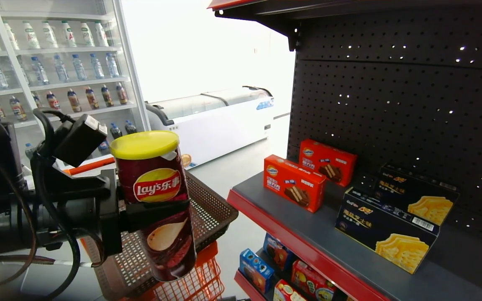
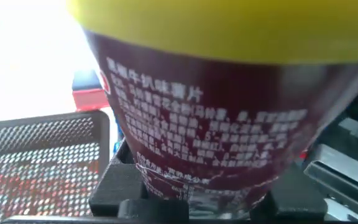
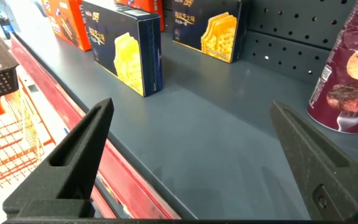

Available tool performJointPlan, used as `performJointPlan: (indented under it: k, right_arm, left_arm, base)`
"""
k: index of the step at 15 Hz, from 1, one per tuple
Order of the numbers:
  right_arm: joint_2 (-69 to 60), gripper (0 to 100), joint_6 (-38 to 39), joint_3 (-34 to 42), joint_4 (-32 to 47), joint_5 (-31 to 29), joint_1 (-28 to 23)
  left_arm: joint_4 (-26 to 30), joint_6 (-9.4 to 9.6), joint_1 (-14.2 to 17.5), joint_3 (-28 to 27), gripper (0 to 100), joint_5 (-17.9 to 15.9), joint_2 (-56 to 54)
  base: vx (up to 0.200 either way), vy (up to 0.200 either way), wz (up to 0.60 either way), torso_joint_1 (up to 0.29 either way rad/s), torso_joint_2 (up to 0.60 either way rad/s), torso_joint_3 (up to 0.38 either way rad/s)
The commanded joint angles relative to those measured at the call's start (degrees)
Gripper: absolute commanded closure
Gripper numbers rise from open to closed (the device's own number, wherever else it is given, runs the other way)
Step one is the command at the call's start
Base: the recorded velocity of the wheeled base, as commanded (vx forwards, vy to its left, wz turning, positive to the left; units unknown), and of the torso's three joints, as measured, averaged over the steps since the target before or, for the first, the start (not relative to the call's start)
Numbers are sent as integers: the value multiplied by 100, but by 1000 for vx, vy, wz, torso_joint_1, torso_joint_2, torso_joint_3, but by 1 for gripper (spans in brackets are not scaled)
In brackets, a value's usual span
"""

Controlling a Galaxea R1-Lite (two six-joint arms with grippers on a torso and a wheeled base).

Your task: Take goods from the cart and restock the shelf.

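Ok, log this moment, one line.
left hand: shut on chips can near cart basket | right hand: open over shelf | can not shelved

A bare stretch of grey shelf deck (image 3: 229, 143) is being left open between the dark cracker boxes (image 3: 126, 53) and a standing crisp can (image 3: 347, 81). Its left part is being occupied by red biscuit boxes (image 1: 294, 183), its rear closed off by pegboard (image 1: 391, 104).

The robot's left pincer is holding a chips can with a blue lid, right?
Almost. The lid is yellow, not blue, as the head view shows. The rest is right: the left pincer is holding the chips can.
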Motion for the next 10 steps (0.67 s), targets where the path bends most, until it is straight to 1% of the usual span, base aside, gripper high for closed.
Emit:
performJointPlan:
  k: [1, 2, 3, 5, 7, 8, 10]
  right_arm:
    - [0, 0, -2, 0, -6, 2, 0]
    - [0, 0, -2, 0, -6, 2, 0]
    - [0, 0, -2, 0, -6, 2, 0]
    - [0, 0, -2, 0, -6, 2, 0]
    - [0, 0, -2, 0, -6, 2, 0]
    - [0, 0, -2, 0, -6, 2, 0]
    - [0, 0, -2, 0, -6, 11, 0]
  left_arm:
    - [17, -13, -37, -72, 100, -71, -1]
    - [17, -31, -55, -116, 100, -229, -1]
    - [-10, -66, -90, -108, 100, -493, -1]
    - [34, -75, -152, -81, 100, -888, -19]
    - [113, -356, -283, -72, 100, -1609, -221]
    - [105, -365, -275, -72, 100, -1706, -221]
    - [52, -356, -266, -90, 100, -1715, -177]
  base:
    - [0, 0, 0, 0, 0, 0]
    - [0, 0, 0, 0, 0, 0]
    - [0, 0, 0, 0, 0, 0]
    - [0, 0, 0, 0, 0, 0]
    - [0, 0, 0, 0, 0, 0]
    - [0, 0, 0, 0, 0, 0]
    - [0, 0, 0, 0, 0, 0]
